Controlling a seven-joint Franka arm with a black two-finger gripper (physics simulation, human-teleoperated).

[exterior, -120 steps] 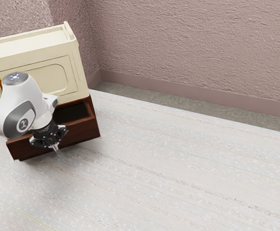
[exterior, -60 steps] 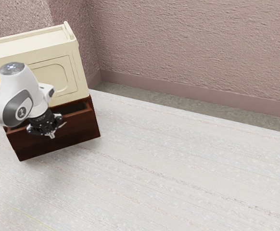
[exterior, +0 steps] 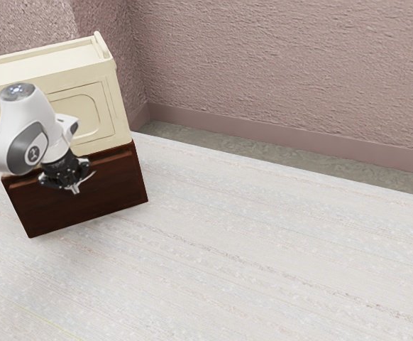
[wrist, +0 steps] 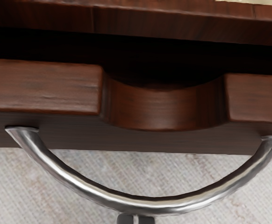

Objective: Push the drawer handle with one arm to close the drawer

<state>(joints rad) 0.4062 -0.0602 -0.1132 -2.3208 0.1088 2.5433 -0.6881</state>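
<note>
Drawer point(exterior: 89, 193) slightly open — closed tool point(exterior: 74, 190) at handle point(wrist: 150, 205) — arm point(exterior: 25, 114) emblem point(exterior: 32, 153) illegible.

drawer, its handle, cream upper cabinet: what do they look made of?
Drawer: red-brown wood, satin, streaky grain; could be veneer.
Handle: likely steel or chrome, polished, bright streaks along the curve.
Cabinet: smooth, cream-painted wood or maybe plastic; even colour leaves it open.
</note>
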